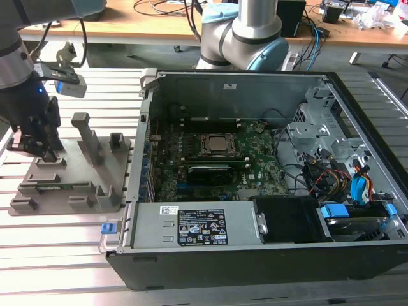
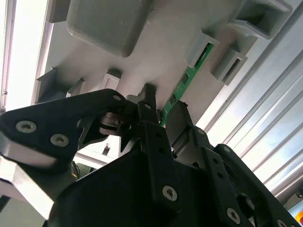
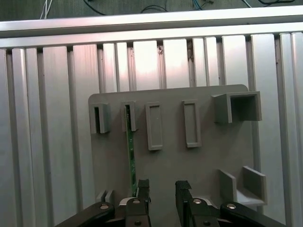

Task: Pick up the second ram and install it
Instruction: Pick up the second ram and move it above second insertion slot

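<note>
**Black-fingered gripper set at the second ram in its holder**

Black metal fingers (image 3: 142,189) of the arm's gripper (image 3: 162,185) were seen closest in both wrist views. They were spread apart and clamped on nothing. The second ram (image 3: 130,151), a long, narrow green circuit-board stick, was stood on edge in a slot of a flat grey plastic holder (image 3: 213,156). Its near end was placed at the fingertips. In the second wrist view the second ram (image 2: 185,80) was seen running towards the gap between them, though contact could not be made out. The holder was laid on a slatted aluminium table (image 3: 57,94). In the exterior view the gripper (image 1: 48,152) was positioned over the holder's end at the exterior view's left. An open black computer case (image 1: 255,268) was set beside the holder, and a large green motherboard (image 1: 261,172) was exposed inside it.
</note>
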You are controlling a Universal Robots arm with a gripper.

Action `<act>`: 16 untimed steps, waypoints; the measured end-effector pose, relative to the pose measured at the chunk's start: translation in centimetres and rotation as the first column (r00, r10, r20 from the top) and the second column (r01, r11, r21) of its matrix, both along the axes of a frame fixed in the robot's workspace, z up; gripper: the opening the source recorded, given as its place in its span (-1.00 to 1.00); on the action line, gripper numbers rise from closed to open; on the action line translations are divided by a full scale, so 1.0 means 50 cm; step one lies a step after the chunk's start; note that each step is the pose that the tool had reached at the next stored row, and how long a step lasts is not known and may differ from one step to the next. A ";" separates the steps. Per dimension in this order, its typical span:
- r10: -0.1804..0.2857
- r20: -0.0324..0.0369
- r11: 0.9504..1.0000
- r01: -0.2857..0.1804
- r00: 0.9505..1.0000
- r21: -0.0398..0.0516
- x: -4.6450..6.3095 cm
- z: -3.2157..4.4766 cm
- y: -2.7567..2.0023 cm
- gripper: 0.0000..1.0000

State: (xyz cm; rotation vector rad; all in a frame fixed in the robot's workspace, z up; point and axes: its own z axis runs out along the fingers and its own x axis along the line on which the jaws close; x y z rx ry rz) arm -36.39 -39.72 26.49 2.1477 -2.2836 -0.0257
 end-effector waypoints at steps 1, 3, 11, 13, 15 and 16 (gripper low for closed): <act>0.000 0.000 1.000 0.000 1.000 0.000 0.000 -0.002 0.0000 -0.28; 0.000 0.000 1.000 0.000 1.000 0.000 0.000 -0.006 0.0000 -0.28; 0.000 0.000 1.000 0.000 1.000 0.000 0.000 -0.027 0.0000 -0.28; 0.000 0.000 1.000 0.000 1.000 0.000 0.000 -0.030 0.0000 -0.28; 0.000 0.000 1.000 0.000 1.000 0.000 0.000 -0.034 0.0000 -0.28; 0.000 0.000 1.000 0.000 1.000 0.000 0.000 -0.037 0.0000 -0.28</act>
